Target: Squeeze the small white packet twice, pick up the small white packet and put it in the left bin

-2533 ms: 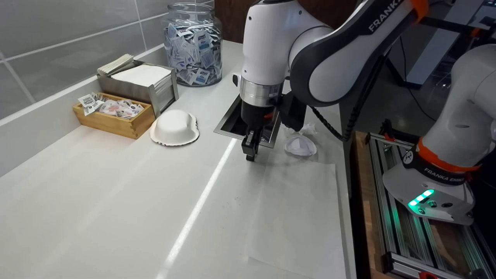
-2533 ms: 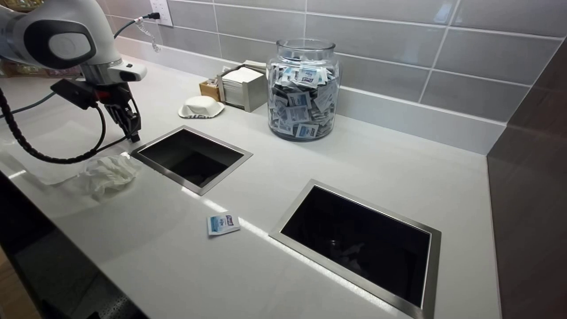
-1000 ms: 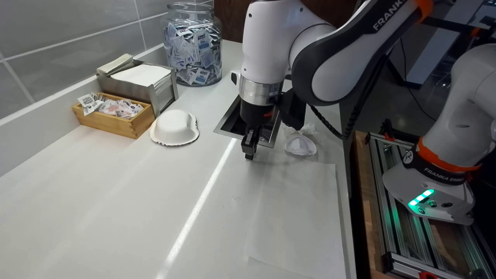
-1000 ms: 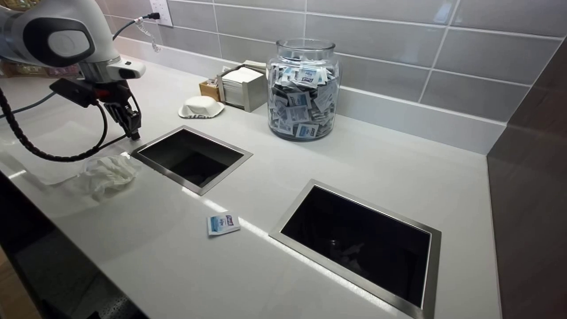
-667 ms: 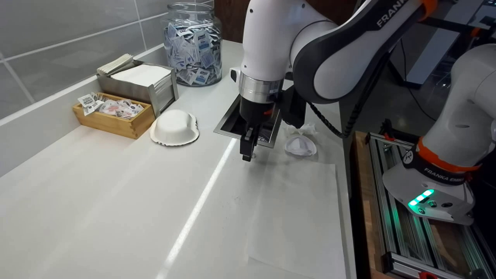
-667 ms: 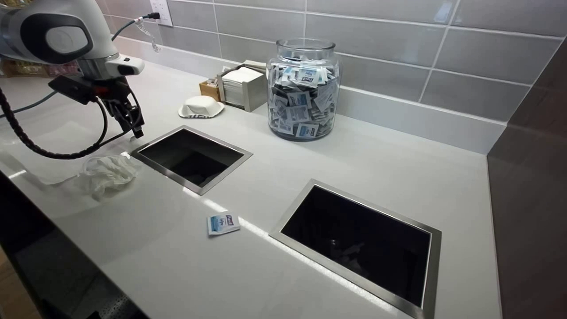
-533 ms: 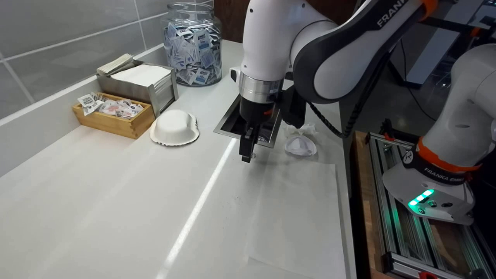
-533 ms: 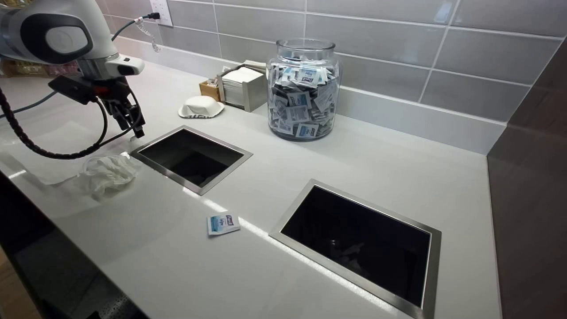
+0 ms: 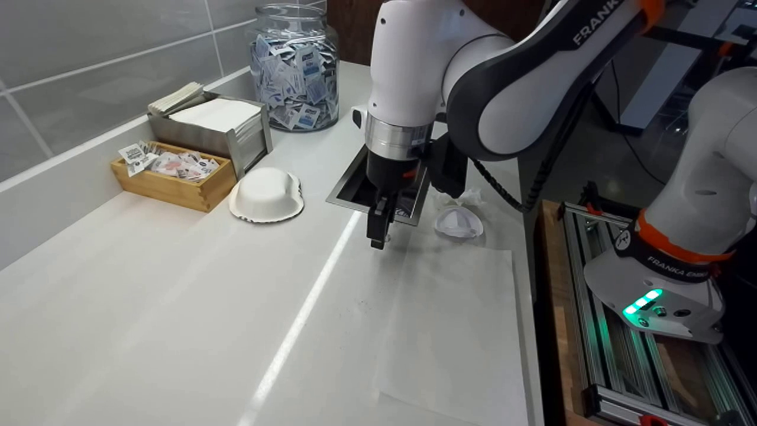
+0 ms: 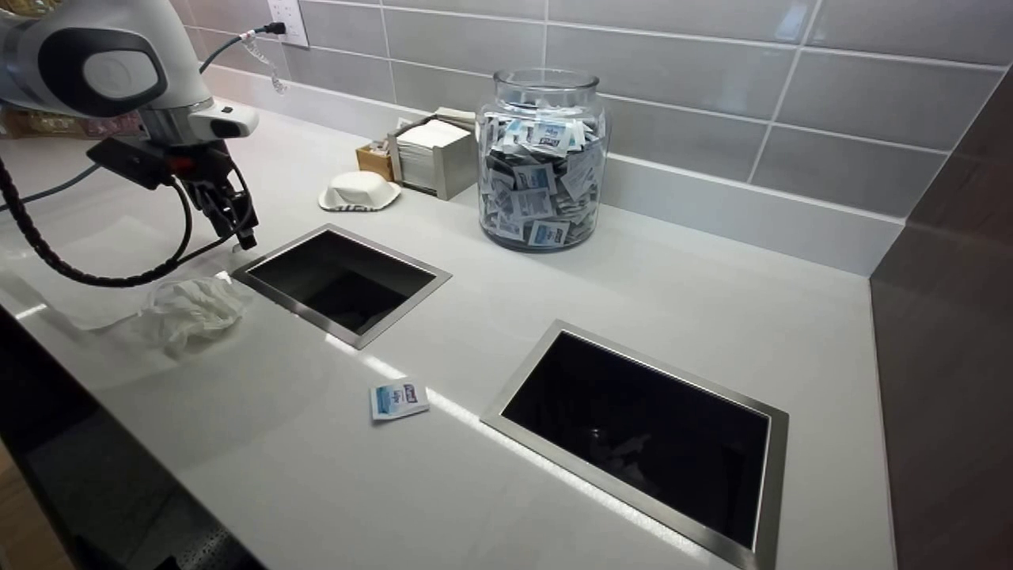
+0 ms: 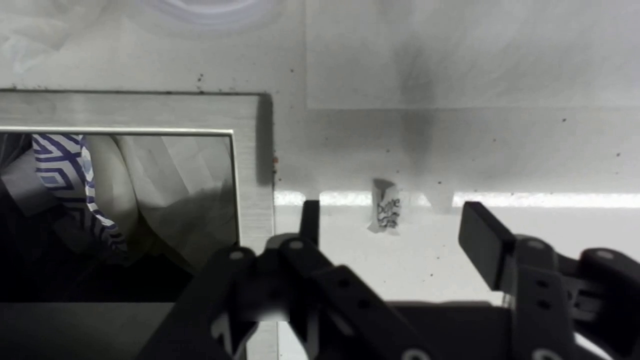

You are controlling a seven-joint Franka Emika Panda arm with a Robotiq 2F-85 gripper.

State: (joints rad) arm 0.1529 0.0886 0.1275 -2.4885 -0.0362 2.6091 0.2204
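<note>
Noted fingers (image 11: 482, 245) spread wide, pinching nothing. Can place small white packet (image 11: 388, 212), dark-lettered, on countertop (image 11: 575, 226), about mid-gap between them in wrist view. Cannot read gripper (image 11: 395, 227) height exactly; looks low over countertop in both exterior views. Cannot tell squeeze count from this; judged as positioned for squeezing.

Failure modes, with causes:
1. Closing too high: might skim over packet, given poorly readable height. Too low: might scrape countertop.
2. Making uneven contact: might shove or twist packet, apparently light and loose, spoiling second squeeze.
3. Lowering beside left bin (image 11: 254, 210): might catch metal rim (image 11: 150, 111), given nearness of one finger to that edge.
4. Pressing hard: might spill contents through dark notch (image 11: 383, 184) at one end, possibly torn; cannot confirm.
5. Releasing early: might drop packet onto rim rather than inside. Also possible: thin paper clinging to a pad, failing to fall.
6. Mistaking target: might go for blue-and-white wipe sachet (image 10: 399, 401) or right bin (image 10: 772, 475), both well apart from packet.
</note>
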